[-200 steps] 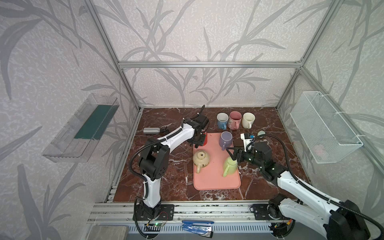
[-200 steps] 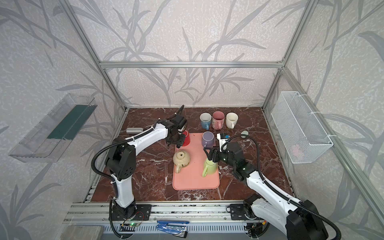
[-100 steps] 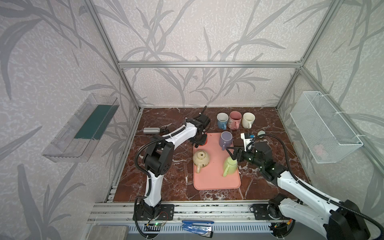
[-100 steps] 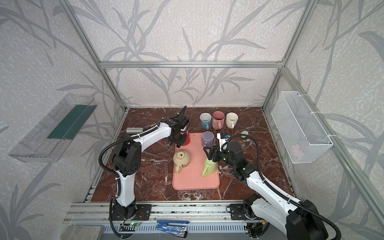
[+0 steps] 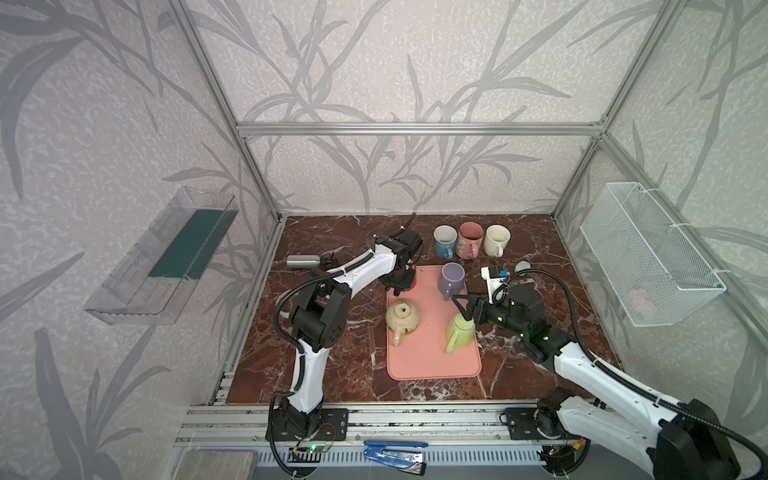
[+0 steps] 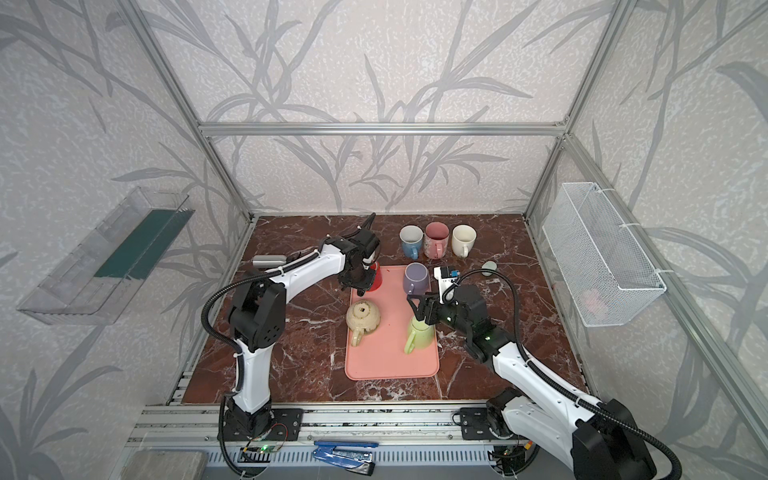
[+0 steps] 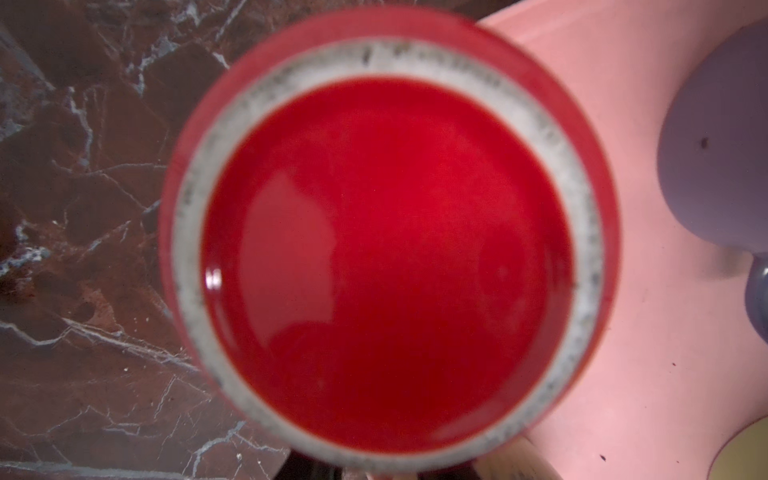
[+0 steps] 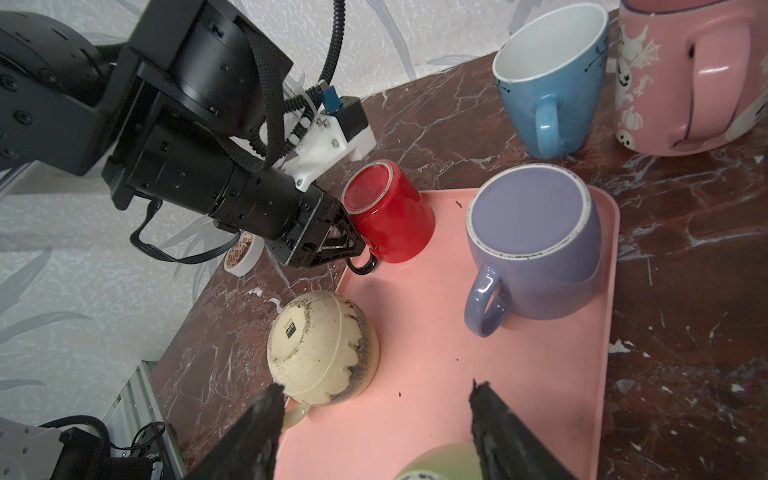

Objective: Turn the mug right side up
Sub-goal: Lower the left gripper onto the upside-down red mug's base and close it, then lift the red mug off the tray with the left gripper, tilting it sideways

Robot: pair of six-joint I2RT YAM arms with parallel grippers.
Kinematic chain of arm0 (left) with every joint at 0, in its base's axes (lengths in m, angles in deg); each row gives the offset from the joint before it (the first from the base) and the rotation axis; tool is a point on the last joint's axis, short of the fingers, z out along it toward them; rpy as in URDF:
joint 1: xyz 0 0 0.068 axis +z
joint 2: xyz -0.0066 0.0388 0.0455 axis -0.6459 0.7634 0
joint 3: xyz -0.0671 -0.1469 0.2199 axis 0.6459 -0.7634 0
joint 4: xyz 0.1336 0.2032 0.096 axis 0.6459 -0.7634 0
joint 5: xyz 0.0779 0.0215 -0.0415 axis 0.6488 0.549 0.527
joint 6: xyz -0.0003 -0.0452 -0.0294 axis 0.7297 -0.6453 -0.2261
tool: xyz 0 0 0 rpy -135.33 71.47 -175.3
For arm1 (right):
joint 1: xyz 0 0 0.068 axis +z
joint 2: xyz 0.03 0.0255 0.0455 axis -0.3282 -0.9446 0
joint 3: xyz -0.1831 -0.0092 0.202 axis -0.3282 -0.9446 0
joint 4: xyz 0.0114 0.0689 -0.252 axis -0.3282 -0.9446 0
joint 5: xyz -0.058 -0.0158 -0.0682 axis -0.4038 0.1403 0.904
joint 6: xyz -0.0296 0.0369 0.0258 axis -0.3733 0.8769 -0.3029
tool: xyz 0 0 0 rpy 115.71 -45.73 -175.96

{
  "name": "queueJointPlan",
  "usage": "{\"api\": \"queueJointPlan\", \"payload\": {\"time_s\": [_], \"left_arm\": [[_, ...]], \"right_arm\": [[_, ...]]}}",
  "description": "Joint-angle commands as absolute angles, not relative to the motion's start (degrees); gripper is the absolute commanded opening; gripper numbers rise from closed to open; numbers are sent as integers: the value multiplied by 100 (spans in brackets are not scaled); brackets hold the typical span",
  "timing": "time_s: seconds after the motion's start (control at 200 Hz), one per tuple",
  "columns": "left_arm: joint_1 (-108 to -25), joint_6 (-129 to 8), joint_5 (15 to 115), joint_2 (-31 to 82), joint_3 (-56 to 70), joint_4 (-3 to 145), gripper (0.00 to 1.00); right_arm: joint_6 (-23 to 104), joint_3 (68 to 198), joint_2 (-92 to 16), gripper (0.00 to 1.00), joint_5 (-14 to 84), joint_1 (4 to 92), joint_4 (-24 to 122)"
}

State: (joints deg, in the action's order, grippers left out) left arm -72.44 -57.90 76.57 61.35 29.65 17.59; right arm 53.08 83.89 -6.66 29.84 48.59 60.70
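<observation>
Red mug (image 8: 388, 212) upside down, base up, at far-left corner of pink tray (image 8: 436, 374), beside inverted purple mug (image 8: 536, 249). Left gripper (image 8: 353, 249) at mug's black handle (image 8: 365, 268), jaws narrow around it; clamped or not, cannot tell. Right gripper (image 8: 376, 388) spread wide, empty, just above green mug (image 5: 459, 332). 3 upright mugs (image 5: 469, 239) stand behind tray.

Both top views looked down from high over the near edge toward the far wall, covering the same whole table (image 5: 357, 374). My left wrist camera sat very close above the red mug's (image 7: 390, 257) base, blurred. My right wrist camera looked far-left across the pink tray (image 8: 436, 353) and shared that mug.
</observation>
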Motion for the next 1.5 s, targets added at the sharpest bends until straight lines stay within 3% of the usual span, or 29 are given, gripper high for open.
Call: {"api": "queueJointPlan", "payload": {"time_s": [0.0, 0.5, 1.494], "left_arm": [[-7233, -5748, 7734, 6256, 3164, 1742, 25], [-7241, -5805, 7601, 6123, 3226, 1686, 0], [-7258, -6090, 7365, 4897, 2514, 2204, 0]], "right_arm": [[5334, 8326, -619, 71, 3013, 4886, 6212], [5290, 8321, -528, 71, 3047, 4881, 6144], [5246, 8326, -572, 71, 3058, 4879, 6120]]}}
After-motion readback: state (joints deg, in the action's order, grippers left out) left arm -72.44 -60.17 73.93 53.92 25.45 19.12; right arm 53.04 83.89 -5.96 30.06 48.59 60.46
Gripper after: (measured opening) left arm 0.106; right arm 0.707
